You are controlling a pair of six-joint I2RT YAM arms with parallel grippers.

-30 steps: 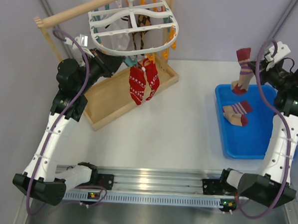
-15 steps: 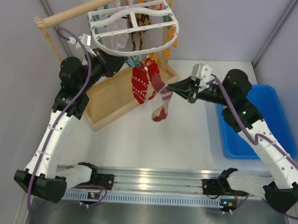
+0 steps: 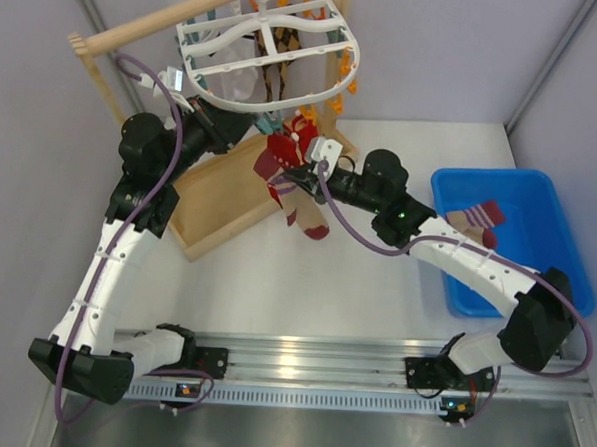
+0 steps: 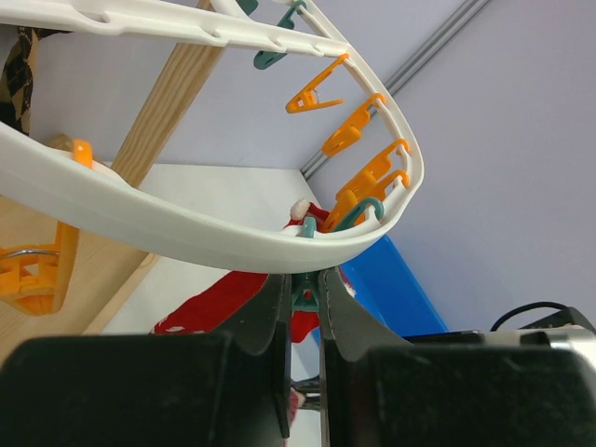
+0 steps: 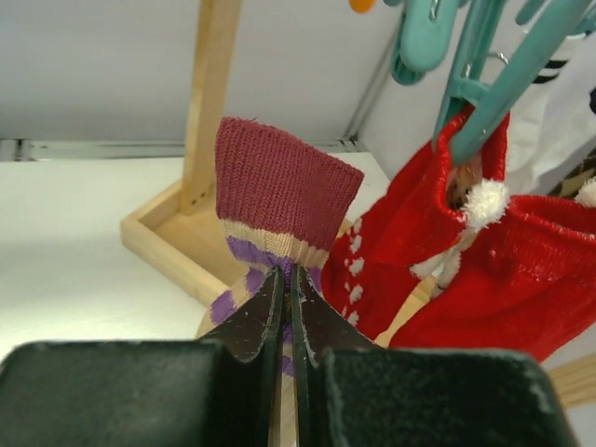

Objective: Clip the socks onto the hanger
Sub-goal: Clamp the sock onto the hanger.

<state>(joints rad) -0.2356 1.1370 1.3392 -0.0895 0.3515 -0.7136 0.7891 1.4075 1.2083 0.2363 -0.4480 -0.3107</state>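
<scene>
The white oval hanger (image 3: 267, 52) hangs from the wooden rod, with its rim (image 4: 186, 219) just above my left fingers. My left gripper (image 3: 239, 125) (image 4: 303, 277) reaches under that rim and is shut on a teal clip (image 4: 306, 296). Two red socks (image 3: 287, 148) (image 5: 484, 270) hang from a teal clip (image 5: 475, 102). My right gripper (image 3: 293, 173) (image 5: 287, 275) is shut on a striped sock (image 3: 312, 222) (image 5: 284, 200), holding it cuff-up right beside the red socks. Another striped sock (image 3: 474, 221) lies in the blue tray.
A wooden rack with a tray base (image 3: 225, 195) and an upright post (image 5: 209, 93) stands under the hanger. The blue tray (image 3: 538, 246) sits at the right. Orange clips (image 4: 358, 130) dangle along the hanger's far rim. My right arm stretches across the table's middle.
My right arm has swung from above the blue tray across to the hanger, carrying the striped sock up beside the red socks. The left arm has stayed at its clip.
</scene>
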